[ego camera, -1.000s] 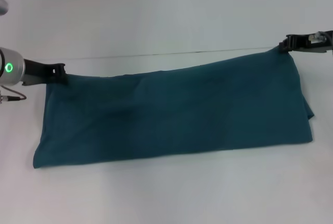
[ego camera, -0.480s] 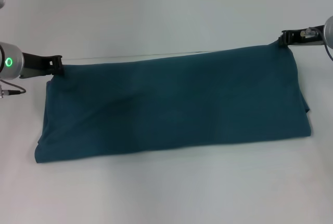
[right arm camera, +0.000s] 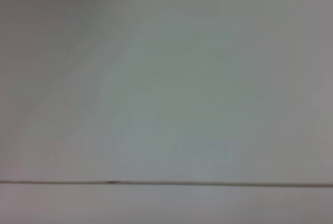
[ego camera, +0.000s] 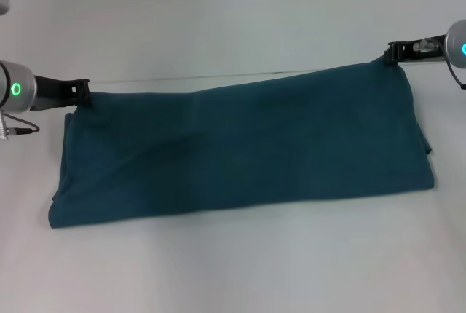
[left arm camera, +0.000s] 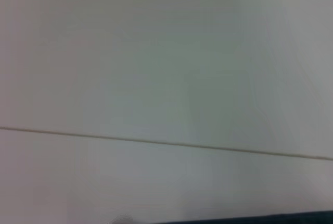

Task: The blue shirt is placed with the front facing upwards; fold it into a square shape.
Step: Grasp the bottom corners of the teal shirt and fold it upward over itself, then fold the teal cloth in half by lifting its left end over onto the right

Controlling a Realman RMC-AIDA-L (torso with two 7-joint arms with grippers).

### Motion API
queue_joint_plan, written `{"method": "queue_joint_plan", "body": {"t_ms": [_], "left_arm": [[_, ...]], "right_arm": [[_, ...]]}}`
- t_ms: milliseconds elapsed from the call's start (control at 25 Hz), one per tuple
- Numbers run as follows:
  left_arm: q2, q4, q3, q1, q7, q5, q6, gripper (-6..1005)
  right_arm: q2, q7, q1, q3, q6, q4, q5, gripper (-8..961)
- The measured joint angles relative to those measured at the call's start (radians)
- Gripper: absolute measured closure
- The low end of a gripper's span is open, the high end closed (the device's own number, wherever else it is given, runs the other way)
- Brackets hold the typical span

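The blue shirt point(ego camera: 240, 145) lies on the white table as a long, flat band with its plain teal side up; no print or collar shows. My left gripper point(ego camera: 85, 92) is at the shirt's far left corner and shut on the cloth there. My right gripper point(ego camera: 394, 53) is at the far right corner and shut on that corner. Both corners rise slightly to meet the grippers. A thin strip of the shirt point(left arm camera: 312, 219) shows at one edge of the left wrist view. The right wrist view shows only table.
A thin seam line point(ego camera: 233, 76) crosses the white table point(ego camera: 233, 269) just behind the shirt's far edge. The same seam line shows in the left wrist view point(left arm camera: 166, 141) and in the right wrist view point(right arm camera: 166, 183).
Both grippers have drawn the shirt's far edge slightly away from me, and both arms have shifted a little. The band now lies flatter.
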Motion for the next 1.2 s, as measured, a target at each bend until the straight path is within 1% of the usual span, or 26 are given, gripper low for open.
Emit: {"method": "queue_joint_plan", "body": {"t_ms": [120,240,360,400,480,560,600,640,800,920,1000,1040,1080,1200], "left_arm": [[-0.007,0.000,0.000,0.003,0.002,0.000,0.000,945],[-0.009,0.002,-0.001,0.007,0.002,-0.002,0.000,944],[-0.013,0.018,-0.010,0.018,-0.005,-0.008,0.000,944],[-0.021,0.035,-0.011,0.026,-0.006,-0.011,-0.007,944],[-0.038,0.069,-0.010,0.039,-0.002,-0.014,-0.018,906],[-0.054,0.108,-0.008,0.052,0.001,-0.015,-0.026,868],[-0.054,0.108,-0.008,0.052,0.001,-0.015,-0.026,849],[-0.061,0.132,-0.008,0.057,0.002,-0.015,-0.026,830],[-0.058,0.136,-0.012,0.054,-0.005,-0.017,-0.024,754],[-0.063,0.159,-0.014,0.066,-0.015,-0.024,-0.018,650],[-0.071,0.192,-0.015,0.089,-0.027,-0.034,-0.006,581],[-0.078,0.236,-0.015,0.122,-0.033,-0.065,0.021,546],[-0.078,0.236,-0.015,0.122,-0.033,-0.065,0.021,499],[-0.087,0.318,-0.015,0.194,-0.030,-0.157,0.097,358]], "right_arm": [[0.000,0.000,0.006,-0.008,0.005,0.004,0.000,889],[0.002,0.000,0.007,-0.008,0.001,-0.003,0.002,888],[-0.010,-0.005,0.013,-0.008,-0.028,-0.008,0.000,887],[-0.014,-0.003,0.013,-0.005,-0.031,-0.010,0.000,887],[-0.016,0.007,0.007,0.008,-0.027,-0.017,0.004,886],[-0.017,0.014,-0.003,0.026,-0.022,-0.022,0.009,824],[-0.017,0.015,-0.007,0.032,-0.022,-0.023,0.009,793],[-0.018,0.015,-0.012,0.036,-0.025,-0.023,0.009,762],[-0.021,0.015,-0.027,0.044,-0.036,-0.028,0.012,608],[-0.023,0.016,-0.051,0.078,-0.058,-0.054,0.033,485],[-0.026,0.015,-0.079,0.112,-0.098,-0.092,0.064,440],[-0.028,0.010,-0.095,0.124,-0.132,-0.117,0.093,418],[-0.032,-0.001,-0.118,0.137,-0.170,-0.146,0.128,396],[-0.040,-0.079,-0.204,0.166,-0.329,-0.234,0.301,329]]}}
